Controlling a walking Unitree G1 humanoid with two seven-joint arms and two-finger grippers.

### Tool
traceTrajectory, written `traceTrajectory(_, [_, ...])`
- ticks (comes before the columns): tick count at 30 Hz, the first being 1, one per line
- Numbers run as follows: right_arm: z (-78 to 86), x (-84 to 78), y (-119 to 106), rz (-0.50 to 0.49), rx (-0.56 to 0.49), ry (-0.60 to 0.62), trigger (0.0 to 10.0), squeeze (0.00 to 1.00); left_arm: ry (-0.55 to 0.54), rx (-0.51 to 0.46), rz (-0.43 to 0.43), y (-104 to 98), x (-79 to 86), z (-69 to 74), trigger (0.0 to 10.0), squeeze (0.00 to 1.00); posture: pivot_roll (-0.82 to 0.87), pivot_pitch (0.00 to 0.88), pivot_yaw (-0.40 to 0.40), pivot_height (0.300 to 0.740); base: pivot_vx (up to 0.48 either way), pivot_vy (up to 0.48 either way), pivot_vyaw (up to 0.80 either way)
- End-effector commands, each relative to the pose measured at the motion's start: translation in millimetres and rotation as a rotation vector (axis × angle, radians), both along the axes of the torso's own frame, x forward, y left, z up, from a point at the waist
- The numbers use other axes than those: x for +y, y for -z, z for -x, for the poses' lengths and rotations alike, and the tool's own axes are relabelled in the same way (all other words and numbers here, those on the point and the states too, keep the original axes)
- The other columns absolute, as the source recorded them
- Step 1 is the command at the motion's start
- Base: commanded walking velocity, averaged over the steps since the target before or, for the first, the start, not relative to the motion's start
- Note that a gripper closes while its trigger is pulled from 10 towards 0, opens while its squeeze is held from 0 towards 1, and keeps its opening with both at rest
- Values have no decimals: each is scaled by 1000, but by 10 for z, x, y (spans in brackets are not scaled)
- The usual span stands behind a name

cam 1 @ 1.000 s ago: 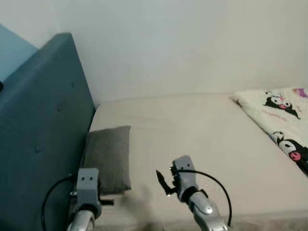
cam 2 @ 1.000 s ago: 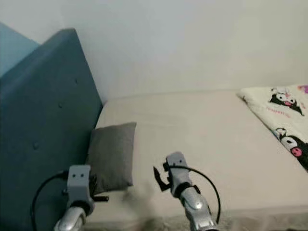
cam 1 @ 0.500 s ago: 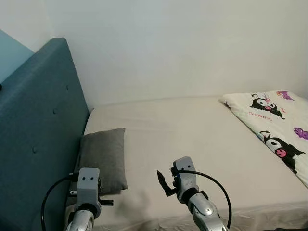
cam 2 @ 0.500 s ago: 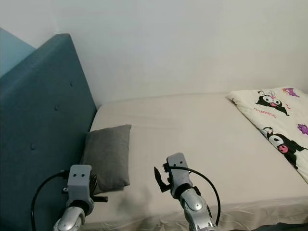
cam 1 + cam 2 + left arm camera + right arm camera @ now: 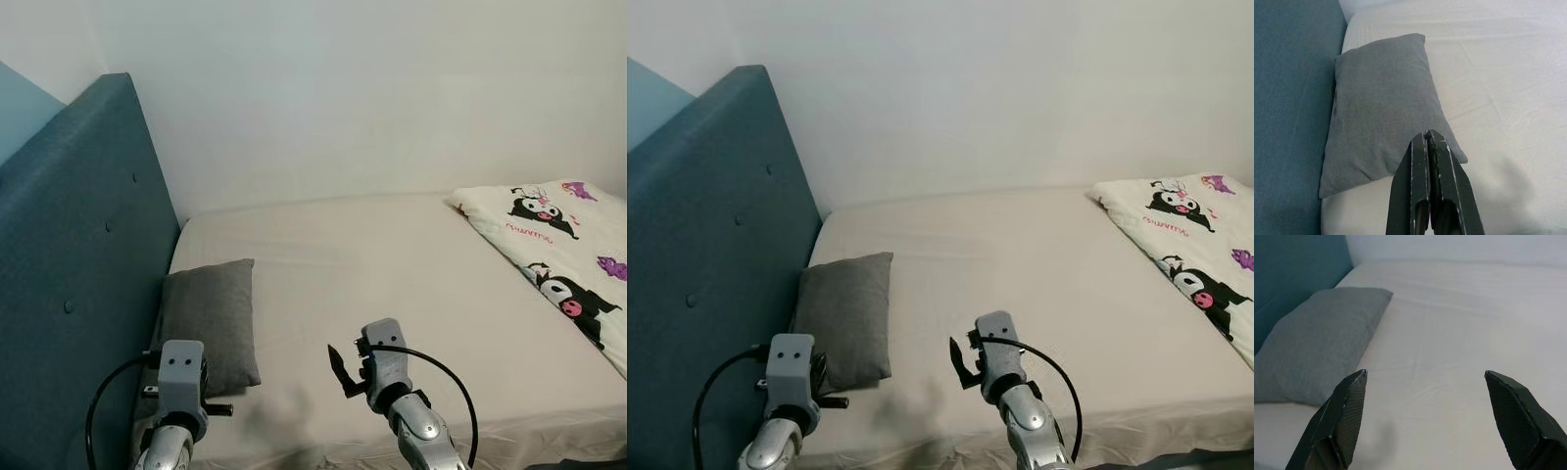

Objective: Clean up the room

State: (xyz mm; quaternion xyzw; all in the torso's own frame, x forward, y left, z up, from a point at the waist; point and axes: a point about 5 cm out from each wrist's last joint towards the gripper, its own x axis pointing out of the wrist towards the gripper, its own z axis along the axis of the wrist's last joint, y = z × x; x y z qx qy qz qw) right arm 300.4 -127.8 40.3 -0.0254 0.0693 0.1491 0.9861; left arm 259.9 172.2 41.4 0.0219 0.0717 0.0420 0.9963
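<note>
A grey pillow [image 5: 208,323] lies on the beige bed sheet [image 5: 392,274], tucked against the blue headboard [image 5: 69,264]. My left gripper [image 5: 1428,137] is shut with nothing in it and hovers over the pillow's near corner. My right gripper [image 5: 1425,377] is open, its fingers [image 5: 1347,416] spread wide, held above the bare sheet just right of the grey pillow [image 5: 1312,342]. A white cartoon-print blanket [image 5: 563,255] covers the right part of the bed.
A white wall [image 5: 372,98] runs behind the bed. The bed's front edge [image 5: 529,431] is close below my arms. Bare sheet lies between the pillow and the blanket.
The camera has tilted and shifted, showing more wall and more of the blanket. My left arm keeps nearly the same pose, my right gripper has moved a little to the right, and the pillow has not moved.
</note>
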Motion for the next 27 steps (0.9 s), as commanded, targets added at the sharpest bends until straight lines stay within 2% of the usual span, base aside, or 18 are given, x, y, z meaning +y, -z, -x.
traceTrajectory(1, [5,-2,23,-43,30,9,10000,0,8,8,-15,15,-3,11,10000,0,25,102,-18,740,0,0,0])
traceTrajectory(6, [13,5,1,-117,30,-4,10000,0,6,16,-22,27,-21,2,10000,0,15,116,-22,740,0,0,0])
traceTrajectory(13, [9,-3,1,-15,4,31,10000,0,14,17,-12,47,-36,38,10000,0,12,124,-16,740,0,0,0])
traceTrajectory(27, [4,-80,-33,-35,-7,47,10000,0,-1,13,-1,48,-53,56,10000,0,13,124,-14,740,0,0,0])
